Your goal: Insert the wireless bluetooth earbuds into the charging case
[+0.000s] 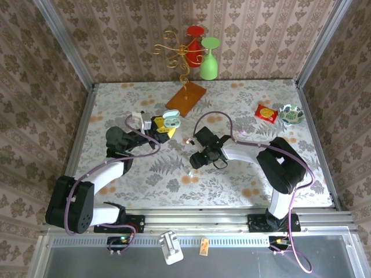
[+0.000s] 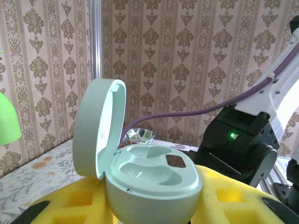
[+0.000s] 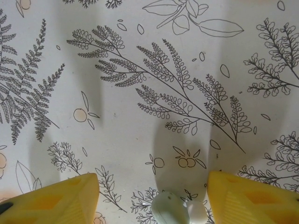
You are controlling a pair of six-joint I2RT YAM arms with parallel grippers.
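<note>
The left gripper [image 2: 152, 203] clamps the charging case [image 2: 154, 179] between its yellow fingers [image 2: 70, 200]. The lid [image 2: 98, 126] stands up at the left of the left wrist view. I think the case is held like this so that its two wells face up and are free for the buds; both wells look empty.

At the lower middle of the right wrist view, one pale earbud [image 3: 170, 208] lies on the table [image 3: 140, 93]. The right gripper [image 3: 152, 191] has its jaws wide apart, one finger at each side of the bud and not touching it, probably to take it from both sides.

In the top view a golden stand [image 1: 184, 69], two glasses [image 1: 210, 61], a red packet [image 1: 266, 112] and a bowl [image 1: 291, 114] sit in the upper part, well apart from the bud. The way from bud to case looks open to me.
</note>
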